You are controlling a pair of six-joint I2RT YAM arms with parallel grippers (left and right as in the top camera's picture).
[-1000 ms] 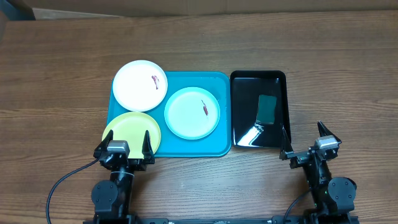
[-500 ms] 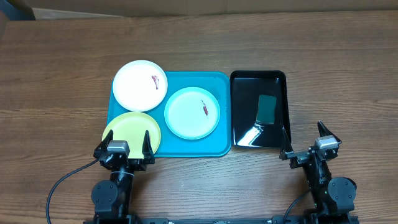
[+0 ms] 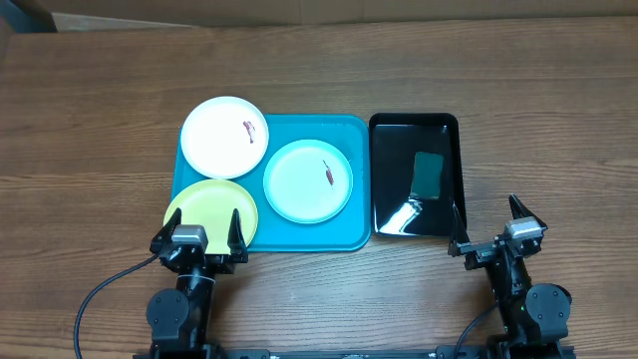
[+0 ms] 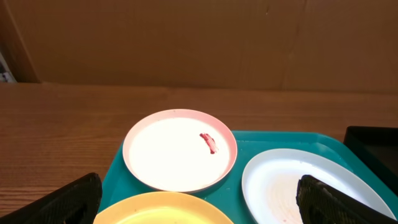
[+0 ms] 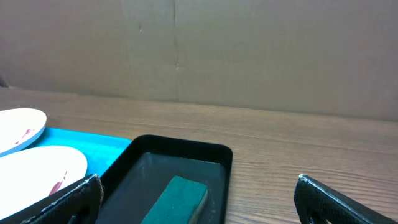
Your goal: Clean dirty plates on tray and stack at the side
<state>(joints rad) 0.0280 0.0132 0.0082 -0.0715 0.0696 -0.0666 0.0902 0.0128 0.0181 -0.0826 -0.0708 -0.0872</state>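
Note:
The turquoise tray lies mid-table. On it are a white plate at the back left, overhanging the rim, a light blue plate in the middle and a yellow-green plate at the front left. The white and blue plates each show a reddish smear. My left gripper is open and empty at the yellow-green plate's near edge. My right gripper is open and empty, near the black tray's front right corner. The left wrist view shows the white plate, blue plate and yellow-green plate.
A glossy black tray with a green sponge sits right of the turquoise tray; both show in the right wrist view, the tray and the sponge. Bare wooden table surrounds the trays. Cardboard stands behind.

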